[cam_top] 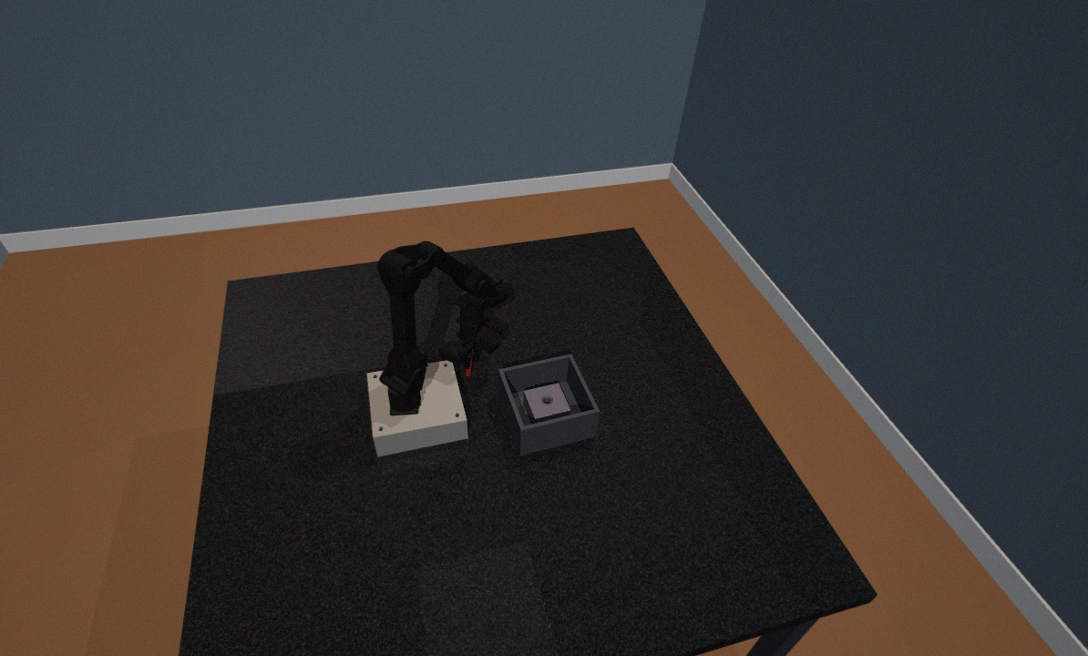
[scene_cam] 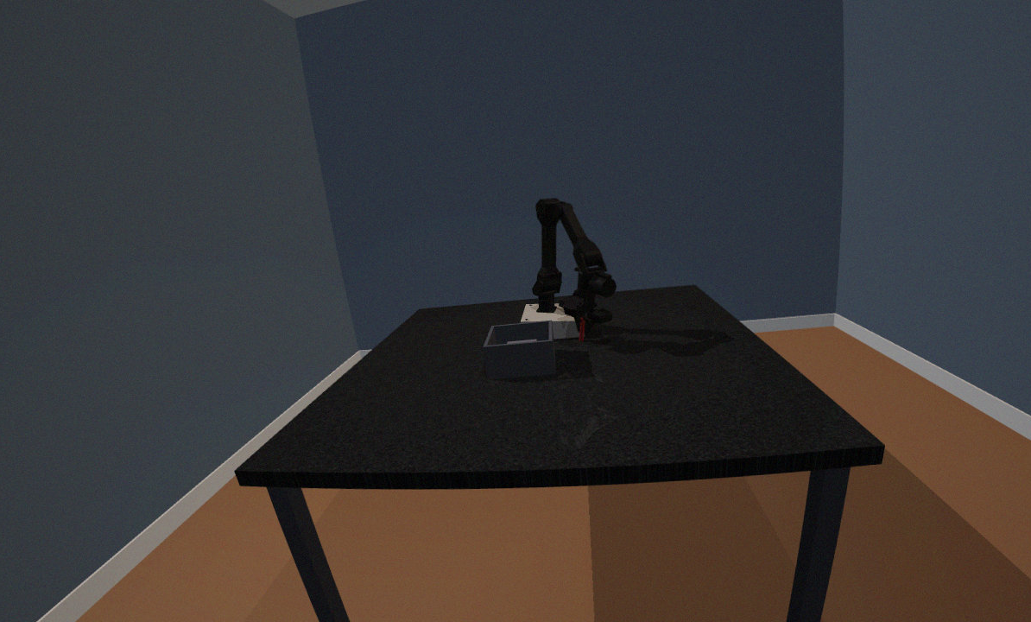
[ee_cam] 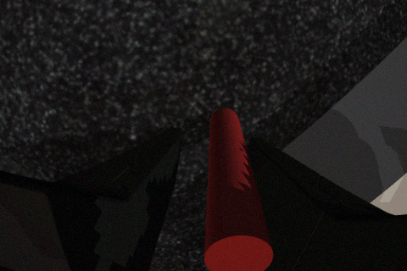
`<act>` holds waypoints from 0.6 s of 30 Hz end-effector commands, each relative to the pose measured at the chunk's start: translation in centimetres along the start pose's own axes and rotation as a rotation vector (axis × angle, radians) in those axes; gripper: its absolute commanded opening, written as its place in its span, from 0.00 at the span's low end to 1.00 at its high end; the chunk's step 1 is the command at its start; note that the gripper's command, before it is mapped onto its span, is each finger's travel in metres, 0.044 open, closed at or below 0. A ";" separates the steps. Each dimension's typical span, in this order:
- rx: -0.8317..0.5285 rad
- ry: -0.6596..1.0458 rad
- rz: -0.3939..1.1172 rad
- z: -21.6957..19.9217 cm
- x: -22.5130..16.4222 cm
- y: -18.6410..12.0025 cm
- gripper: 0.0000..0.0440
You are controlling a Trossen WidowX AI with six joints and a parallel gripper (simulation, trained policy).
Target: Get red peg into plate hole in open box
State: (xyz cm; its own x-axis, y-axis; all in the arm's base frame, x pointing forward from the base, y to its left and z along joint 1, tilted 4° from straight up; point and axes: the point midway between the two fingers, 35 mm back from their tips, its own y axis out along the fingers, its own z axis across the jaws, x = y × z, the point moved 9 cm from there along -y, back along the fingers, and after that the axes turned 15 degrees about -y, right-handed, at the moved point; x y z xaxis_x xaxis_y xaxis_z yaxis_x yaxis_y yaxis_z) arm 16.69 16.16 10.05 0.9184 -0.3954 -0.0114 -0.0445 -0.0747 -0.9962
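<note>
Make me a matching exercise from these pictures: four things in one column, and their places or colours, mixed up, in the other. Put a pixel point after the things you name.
Column one
1. Red peg (cam_top: pixel 467 371) (scene_cam: pixel 581 330) (ee_cam: pixel 231 178)
2. Plate with a hole (cam_top: pixel 535 401) (scene_cam: pixel 522 341)
3. Box (cam_top: pixel 559 430) (scene_cam: pixel 519 360)
4. Base block (cam_top: pixel 442 420) (scene_cam: pixel 566 329) (ee_cam: pixel 394 203)

Column two
A. Inside a container, at the bottom
B. Off-white, under the arm
C. Between the fingers of the pincer (cam_top: pixel 471 359) (scene_cam: pixel 583 319) (ee_cam: pixel 214 139)
D. Grey, open at the top

Right pairs: 1-C, 2-A, 3-D, 4-B.
</note>
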 end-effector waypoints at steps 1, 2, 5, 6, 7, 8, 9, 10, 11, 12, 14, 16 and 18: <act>-0.036 0.013 0.018 -0.1 0.0 0.7 0.00; -0.046 0.015 0.019 -0.1 0.1 0.9 0.00; -0.040 0.017 -0.017 0.1 0.5 0.1 0.00; -0.036 0.019 -0.026 0.2 0.6 -0.3 0.00; -0.032 0.021 -0.034 0.2 0.7 -0.7 0.00; -0.043 0.015 -0.036 0.2 0.8 -1.1 0.00; -0.052 0.010 -0.037 0.2 0.9 -1.5 0.00; -0.059 0.005 -0.037 0.2 1.0 -2.0 0.00; -0.067 0.002 -0.037 0.2 1.1 -2.4 0.00; -0.074 0.000 -0.036 0.3 1.2 -2.8 0.00; -0.091 -0.003 -0.034 0.2 1.4 -3.5 0.00; -0.094 0.000 -0.038 0.2 1.5 -4.3 0.00; -0.086 0.007 -0.050 0.1 1.8 -5.1 0.00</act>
State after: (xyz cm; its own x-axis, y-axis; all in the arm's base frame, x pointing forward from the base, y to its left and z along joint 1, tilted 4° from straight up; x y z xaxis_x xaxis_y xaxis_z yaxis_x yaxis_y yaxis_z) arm 18.37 16.11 14.12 0.9190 -0.3936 0.0214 -0.0526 -0.1764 -0.9829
